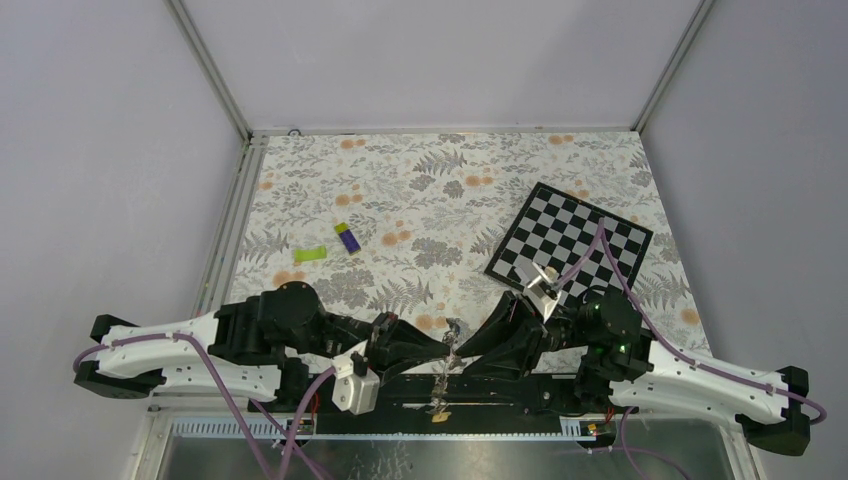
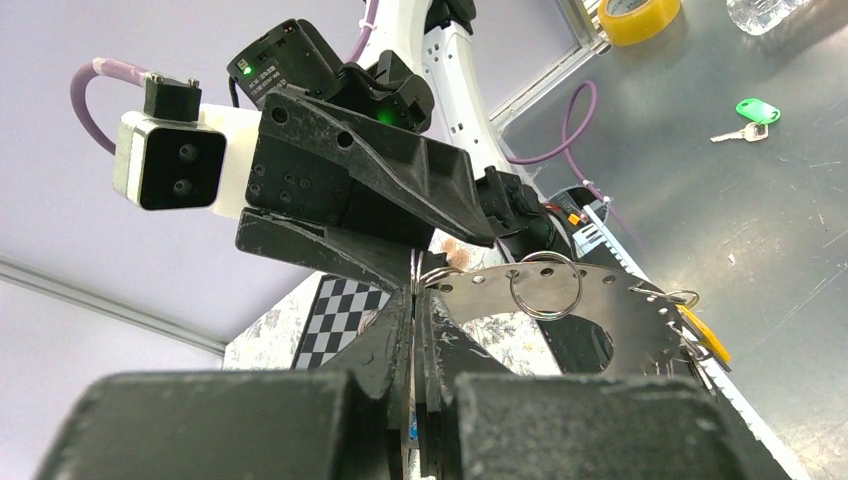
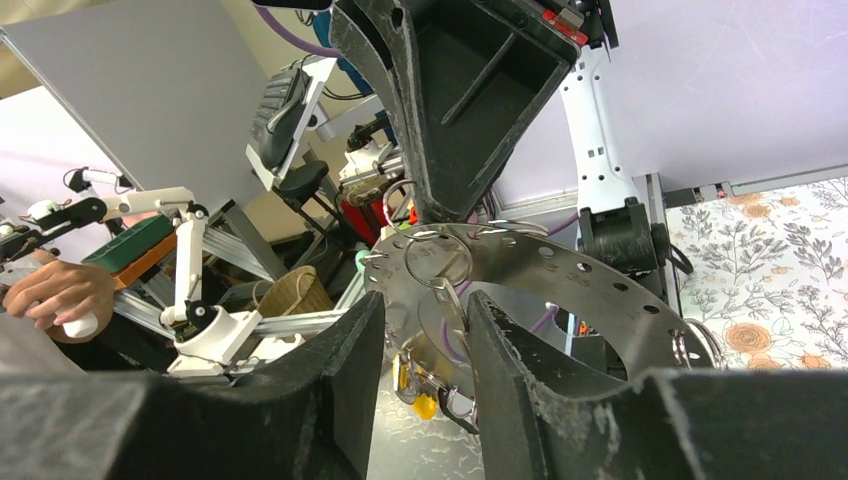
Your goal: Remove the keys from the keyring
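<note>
The keyring (image 2: pixel 600 300), a flat grey metal ring with holes round its rim, hangs in the air between both arms above the table's near edge. My left gripper (image 2: pixel 415 300) is shut on its rim. A small split ring (image 2: pixel 545 285) hangs through one hole, and a yellow-headed key (image 2: pixel 705 335) dangles at the far side. In the right wrist view the keyring (image 3: pixel 560 275) carries a silver key (image 3: pixel 455 310) that hangs between the fingers of my right gripper (image 3: pixel 425 330). Its jaws stand apart and the key lies against the right finger. Yellow keys (image 3: pixel 425 400) dangle below.
A purple-and-green block (image 1: pixel 347 238) and a green piece (image 1: pixel 311 254) lie on the floral cloth, with a checkerboard (image 1: pixel 570 245) at the right. A green-tagged key (image 2: pixel 755 110) and a yellow tape roll (image 2: pixel 640 15) rest on the metal surface below.
</note>
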Available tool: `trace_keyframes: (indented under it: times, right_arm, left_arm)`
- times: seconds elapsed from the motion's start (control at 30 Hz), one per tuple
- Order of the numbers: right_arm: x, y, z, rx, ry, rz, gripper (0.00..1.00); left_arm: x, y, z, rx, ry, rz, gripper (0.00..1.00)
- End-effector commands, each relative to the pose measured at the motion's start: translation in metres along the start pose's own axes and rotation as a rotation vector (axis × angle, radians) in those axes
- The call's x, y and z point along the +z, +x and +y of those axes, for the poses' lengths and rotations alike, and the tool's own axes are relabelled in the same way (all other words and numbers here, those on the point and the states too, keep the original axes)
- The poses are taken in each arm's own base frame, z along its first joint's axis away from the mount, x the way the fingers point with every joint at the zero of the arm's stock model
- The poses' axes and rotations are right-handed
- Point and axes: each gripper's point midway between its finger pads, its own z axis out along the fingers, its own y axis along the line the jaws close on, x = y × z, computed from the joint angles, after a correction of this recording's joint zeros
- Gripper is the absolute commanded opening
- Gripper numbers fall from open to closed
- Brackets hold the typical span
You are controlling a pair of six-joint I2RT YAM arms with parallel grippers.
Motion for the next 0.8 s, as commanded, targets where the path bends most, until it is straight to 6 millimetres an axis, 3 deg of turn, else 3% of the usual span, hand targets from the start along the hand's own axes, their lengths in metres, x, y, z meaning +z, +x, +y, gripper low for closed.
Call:
trace_keyframes:
  times: [0.0,0.3,0.77]
  right_arm:
    - [-0.002,-0.012,0.017,-0.026,-0.065,-0.038,0.43]
    - [0.000,-0.011,0.017,-0.013,-0.071,-0.031,0.40]
    - [0.004,-0.006,0.002,0.009,-0.015,-0.031,0.41]
  left_arm:
    - [-0.002,-0.028,0.023,0.043,-0.073,-0.080,0.00]
    - [0.000,-0.025,0.023,0.041,-0.073,-0.070,0.00]
    - [0.003,-0.022,0.020,0.033,-0.063,-0.069,0.00]
